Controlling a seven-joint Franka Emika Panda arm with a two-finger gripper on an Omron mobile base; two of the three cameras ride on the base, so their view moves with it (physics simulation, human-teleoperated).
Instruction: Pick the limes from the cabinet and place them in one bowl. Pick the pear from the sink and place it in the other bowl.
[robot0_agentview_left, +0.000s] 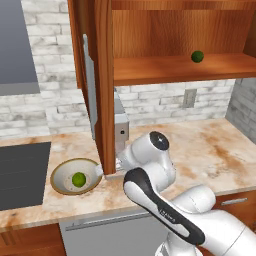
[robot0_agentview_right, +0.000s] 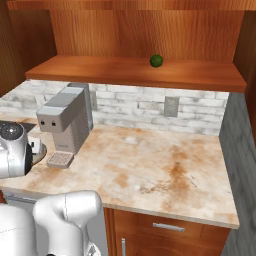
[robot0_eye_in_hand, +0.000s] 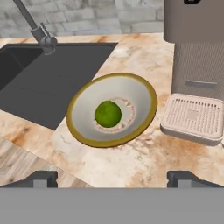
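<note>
White glossy robot arm (robot0_agentview_left: 165, 200), rounded tubular links, smooth bulbous shells. Dark grey-black band along one link, small pale lettering on it, too small to read. Round black joint cap (robot0_agentview_left: 159, 140) with pale highlights, ringed in grey. Gripper (robot0_eye_in_hand: 113, 178): two small dark grey blocky fingertips, flat-topped.

One lime (robot0_eye_in_hand: 108, 113) in the bowl (robot0_eye_in_hand: 142, 94) beside the sink (robot0_eye_in_hand: 52, 78), another (robot0_agentview_left: 197, 56) on the cabinet shelf (robot0_agentview_left: 165, 70).
</note>
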